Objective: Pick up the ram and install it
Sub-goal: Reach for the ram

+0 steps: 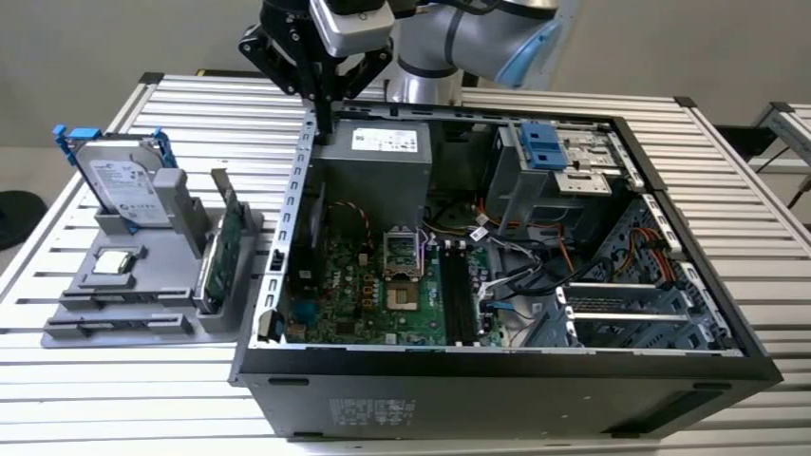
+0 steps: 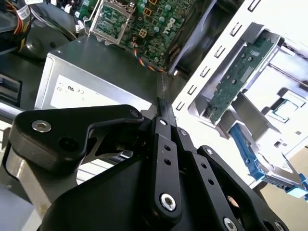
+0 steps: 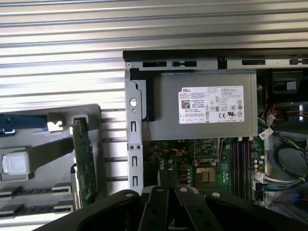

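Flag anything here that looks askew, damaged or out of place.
Nothing stands out. The open black computer case lies flat on the slatted metal table, and the silver hard drive with blue rails and green circuit card stand upright in their grey holder.

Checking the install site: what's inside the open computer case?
A grey power supply, green motherboard, cables and a blue-tabbed drive cage. Whatever lies beneath the power supply is covered.
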You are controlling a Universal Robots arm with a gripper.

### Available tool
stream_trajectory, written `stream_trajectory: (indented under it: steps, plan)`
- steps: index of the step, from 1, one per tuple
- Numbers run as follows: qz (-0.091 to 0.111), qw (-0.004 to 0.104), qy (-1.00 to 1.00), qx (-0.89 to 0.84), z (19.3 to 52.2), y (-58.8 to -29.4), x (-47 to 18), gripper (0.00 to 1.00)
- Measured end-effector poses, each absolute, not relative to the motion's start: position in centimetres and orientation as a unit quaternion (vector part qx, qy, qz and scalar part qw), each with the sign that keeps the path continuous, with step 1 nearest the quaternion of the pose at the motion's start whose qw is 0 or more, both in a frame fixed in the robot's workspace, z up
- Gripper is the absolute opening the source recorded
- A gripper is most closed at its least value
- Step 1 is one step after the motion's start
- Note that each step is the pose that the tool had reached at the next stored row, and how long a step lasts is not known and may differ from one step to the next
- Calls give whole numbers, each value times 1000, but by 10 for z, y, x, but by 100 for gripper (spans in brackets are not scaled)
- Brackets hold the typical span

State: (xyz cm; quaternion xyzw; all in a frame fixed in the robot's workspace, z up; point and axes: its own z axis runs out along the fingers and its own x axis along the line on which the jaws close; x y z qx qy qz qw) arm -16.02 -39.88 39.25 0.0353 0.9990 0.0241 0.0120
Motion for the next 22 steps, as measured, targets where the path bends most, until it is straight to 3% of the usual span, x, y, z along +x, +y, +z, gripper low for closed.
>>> stream_trajectory:
  steps: [22]
  plan:
    - [24,12,999,32,392,-399,-187,0]
